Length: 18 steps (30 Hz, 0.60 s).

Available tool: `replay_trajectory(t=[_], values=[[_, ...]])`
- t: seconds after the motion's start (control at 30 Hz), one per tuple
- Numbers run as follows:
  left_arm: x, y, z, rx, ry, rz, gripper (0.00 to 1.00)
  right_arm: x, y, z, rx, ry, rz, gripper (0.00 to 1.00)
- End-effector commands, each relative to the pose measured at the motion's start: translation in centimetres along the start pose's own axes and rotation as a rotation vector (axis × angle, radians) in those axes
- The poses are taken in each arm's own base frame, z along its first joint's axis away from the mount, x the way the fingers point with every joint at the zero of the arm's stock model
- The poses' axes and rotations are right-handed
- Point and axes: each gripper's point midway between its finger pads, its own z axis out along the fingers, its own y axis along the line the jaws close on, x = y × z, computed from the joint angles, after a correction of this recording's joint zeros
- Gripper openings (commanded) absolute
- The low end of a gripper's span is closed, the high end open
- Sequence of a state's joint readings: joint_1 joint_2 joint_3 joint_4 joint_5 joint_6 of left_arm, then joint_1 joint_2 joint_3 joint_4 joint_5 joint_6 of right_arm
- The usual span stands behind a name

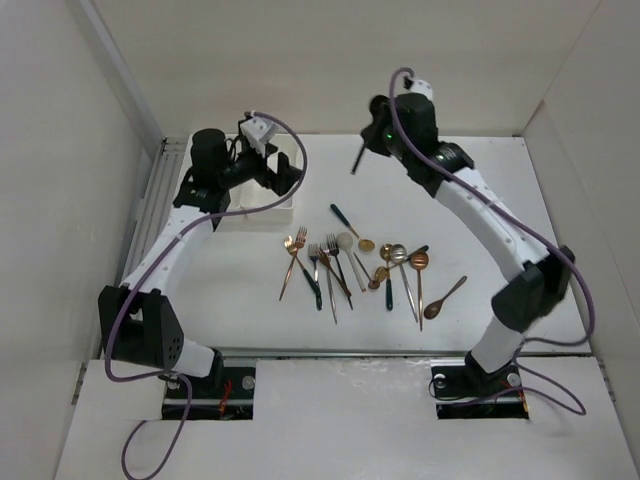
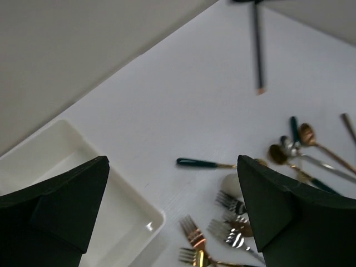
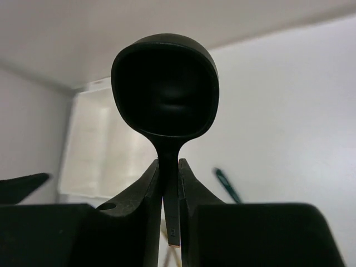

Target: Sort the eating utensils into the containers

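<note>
Right now my right pincer (image 3: 169, 183) pinches a black spoon (image 3: 164, 89) by its thin neck, aloft, not yet over the bin (image 3: 94, 150); it may swivel or slip and land on the desk (image 3: 289, 139) instead.

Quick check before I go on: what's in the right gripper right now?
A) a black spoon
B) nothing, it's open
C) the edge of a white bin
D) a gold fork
A: in the right wrist view the right gripper is shut on the neck of a black spoon, whose bowl shows beyond the fingertips.
</note>
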State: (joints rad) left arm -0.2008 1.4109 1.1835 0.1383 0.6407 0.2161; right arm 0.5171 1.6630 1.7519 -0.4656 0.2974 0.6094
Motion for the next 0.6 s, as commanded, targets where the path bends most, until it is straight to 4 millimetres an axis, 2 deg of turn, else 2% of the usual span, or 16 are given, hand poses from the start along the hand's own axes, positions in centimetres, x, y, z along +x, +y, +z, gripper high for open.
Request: replay_trajectory(t=[0.0,0.03,0.07,0.1,0.13,0.2,0.27,0.3,0.33,0.47,0.53,0.57], values=[[-5.7,-5.2,0.0,0.311,-0.122,-0.109,0.99,2.4,9.0,3.4,-0.37,0.047,-0.095,0.0],[-6.1,-5.5,0.0,0.334,-0.123,-0.13,0.99,2.2,10.1,3.5,-0.4,0.04,-0.095,0.0],[-6.3,-5.5,0.1,0.337,-0.118,-0.173,0.99,1.2,11.8,3.0,-0.446,0.016,-0.091,0.0],[-6.4,-5.4,0.3,0.338,-0.115,-0.187,0.99,1.3,12.3,3.2,-0.467,0.018,-0.092,0.0],[-5.6,-5.2,0.9,0.339,-0.098,-0.215,0.99,1.7,12.5,3.4,-0.482,0.025,-0.093,0.0],[-5.4,-5.7,1.4,0.374,-0.086,-0.249,0.99,1.9,13.8,3.0,-0.533,0.032,-0.083,0.0],[-4.5,-6.1,2.3,0.4,-0.065,-0.276,0.99,3.0,15.1,2.1,-0.576,0.062,-0.081,0.0],[-4.3,-6.0,2.5,0.4,-0.051,-0.29,0.99,3.1,15.2,2.4,-0.575,0.064,-0.082,0.0],[-2.7,-6.3,3.2,0.41,-0.007,-0.315,0.99,3.3,15.5,2.1,-0.588,0.081,-0.057,0.0],[-1.4,-5.6,4.2,0.376,0.038,-0.29,0.92,4.5,15.8,2.2,-0.614,0.129,-0.027,0.0],[-1.2,-4.7,4.6,0.322,0.037,-0.275,0.86,5.0,15.7,2.2,-0.615,0.146,-0.02,0.0],[-1.2,-4.4,4.7,0.308,0.036,-0.264,0.77,5.4,15.5,2.4,-0.609,0.153,-0.021,0.0]])
